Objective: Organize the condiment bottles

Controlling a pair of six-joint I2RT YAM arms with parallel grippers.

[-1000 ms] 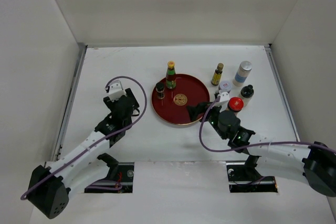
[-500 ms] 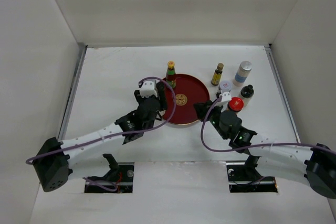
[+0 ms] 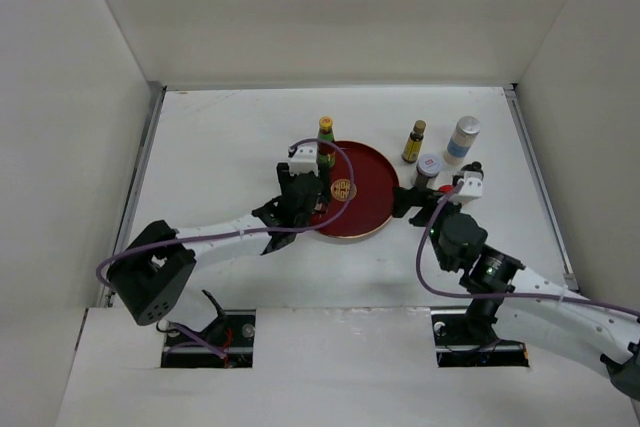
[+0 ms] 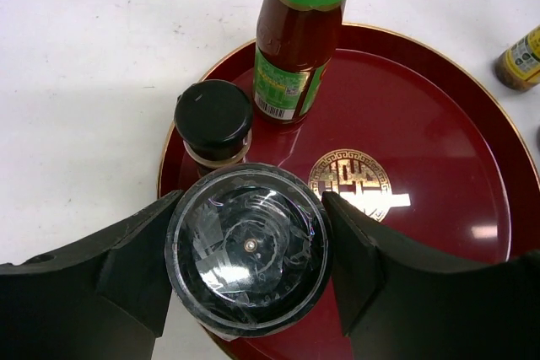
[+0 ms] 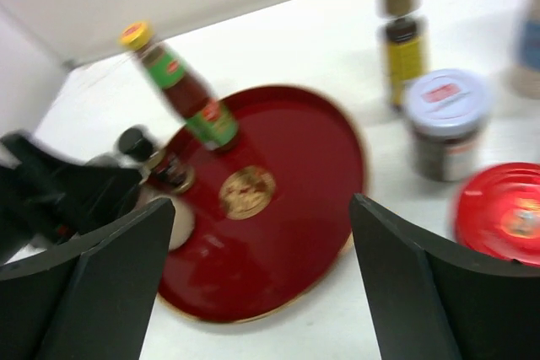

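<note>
Left gripper (image 4: pixel 247 242): is clamping the clear shaker (image 4: pixel 247 269) by its sides over the near-left part of the red tray (image 4: pixel 439 149). Just beyond, the black-capped jar (image 4: pixel 213 122) and green bottle (image 4: pixel 299 40) are standing on the tray.

Right gripper (image 5: pixel 261 284): is gaping wide, holding nothing. Grey-lidded jar (image 5: pixel 445 124), red-lidded jar (image 5: pixel 506 212), amber bottle (image 5: pixel 402 35) and white bottle (image 3: pixel 461 139) are standing off the tray, to its right.

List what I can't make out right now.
Left wrist view: the clear-topped round shaker in the left gripper hides its own base, so contact with the round red tray is unclear; the top edge cuts off the cap of the green-labelled sauce bottle.
Top view: the right gripper covers most of the red-lidded jar.
Right wrist view: blur makes labels unreadable; the right edge cuts the tall white bottle.
</note>
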